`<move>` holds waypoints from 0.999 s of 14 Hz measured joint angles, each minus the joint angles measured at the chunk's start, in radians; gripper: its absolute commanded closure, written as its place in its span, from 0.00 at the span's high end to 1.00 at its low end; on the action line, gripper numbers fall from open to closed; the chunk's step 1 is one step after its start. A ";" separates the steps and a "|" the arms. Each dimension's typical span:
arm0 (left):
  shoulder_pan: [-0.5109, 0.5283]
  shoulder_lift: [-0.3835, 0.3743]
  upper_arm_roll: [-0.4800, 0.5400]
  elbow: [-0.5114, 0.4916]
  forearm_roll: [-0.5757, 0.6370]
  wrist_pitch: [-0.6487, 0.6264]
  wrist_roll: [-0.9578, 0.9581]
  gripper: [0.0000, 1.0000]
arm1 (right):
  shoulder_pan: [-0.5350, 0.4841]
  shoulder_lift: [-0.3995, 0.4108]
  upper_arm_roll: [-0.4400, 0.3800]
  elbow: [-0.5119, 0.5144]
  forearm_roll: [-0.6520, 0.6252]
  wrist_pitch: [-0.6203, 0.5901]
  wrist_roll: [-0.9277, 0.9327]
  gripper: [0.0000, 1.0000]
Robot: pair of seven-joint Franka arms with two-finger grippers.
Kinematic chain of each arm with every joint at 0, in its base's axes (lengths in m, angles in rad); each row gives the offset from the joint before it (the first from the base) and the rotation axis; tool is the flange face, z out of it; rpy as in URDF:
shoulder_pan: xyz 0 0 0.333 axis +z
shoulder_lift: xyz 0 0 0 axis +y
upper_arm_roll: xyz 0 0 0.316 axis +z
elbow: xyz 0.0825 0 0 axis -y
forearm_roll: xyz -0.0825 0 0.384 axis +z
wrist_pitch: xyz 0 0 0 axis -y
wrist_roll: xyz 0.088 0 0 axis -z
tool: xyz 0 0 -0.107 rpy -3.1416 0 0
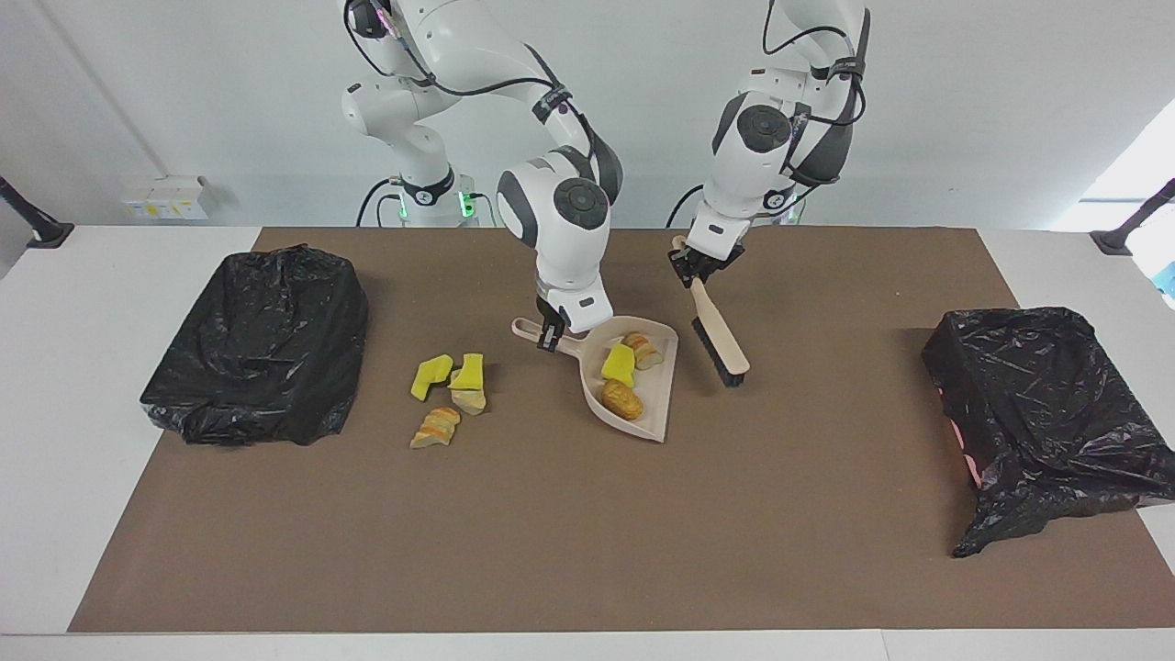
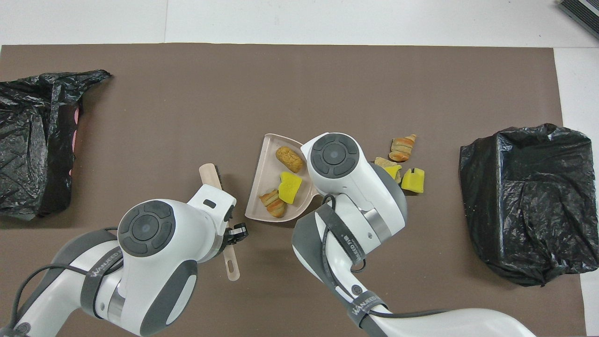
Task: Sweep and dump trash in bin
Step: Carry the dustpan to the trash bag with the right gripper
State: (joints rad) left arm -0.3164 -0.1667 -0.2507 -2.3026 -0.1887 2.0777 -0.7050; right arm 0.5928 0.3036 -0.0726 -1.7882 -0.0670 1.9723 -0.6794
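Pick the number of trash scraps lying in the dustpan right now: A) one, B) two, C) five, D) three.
D: the dustpan holds three scraps, a yellow wedge, a brown lump and a striped bread piece; the other scraps lie on the mat toward the right arm's end.

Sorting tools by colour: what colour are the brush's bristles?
Black bristles under the brush's pale beige back, clearest in the facing view.
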 measured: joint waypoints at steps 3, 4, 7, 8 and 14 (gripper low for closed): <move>-0.020 -0.023 -0.011 -0.018 -0.001 -0.007 -0.003 0.00 | -0.068 -0.084 -0.004 0.003 0.000 -0.028 0.003 0.00; -0.041 -0.034 -0.014 -0.031 -0.002 -0.002 -0.015 0.00 | -0.088 -0.120 -0.004 0.004 0.000 -0.051 0.003 0.00; -0.147 -0.058 -0.019 -0.092 -0.004 0.061 -0.119 0.00 | -0.159 -0.230 -0.005 0.006 -0.002 -0.133 -0.011 0.00; -0.187 -0.061 -0.022 -0.113 -0.004 0.078 -0.141 0.00 | -0.189 -0.263 -0.006 0.006 -0.003 -0.163 -0.046 0.00; -0.379 -0.060 -0.026 -0.216 -0.006 0.218 -0.248 0.00 | -0.464 -0.393 -0.014 0.004 -0.005 -0.339 -0.446 0.00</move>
State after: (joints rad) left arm -0.6954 -0.2265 -0.2766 -2.5189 -0.1943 2.2961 -0.9532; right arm 0.1289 -0.0894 -0.0865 -1.7840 -0.0723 1.6330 -1.1254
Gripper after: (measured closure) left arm 0.736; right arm 0.683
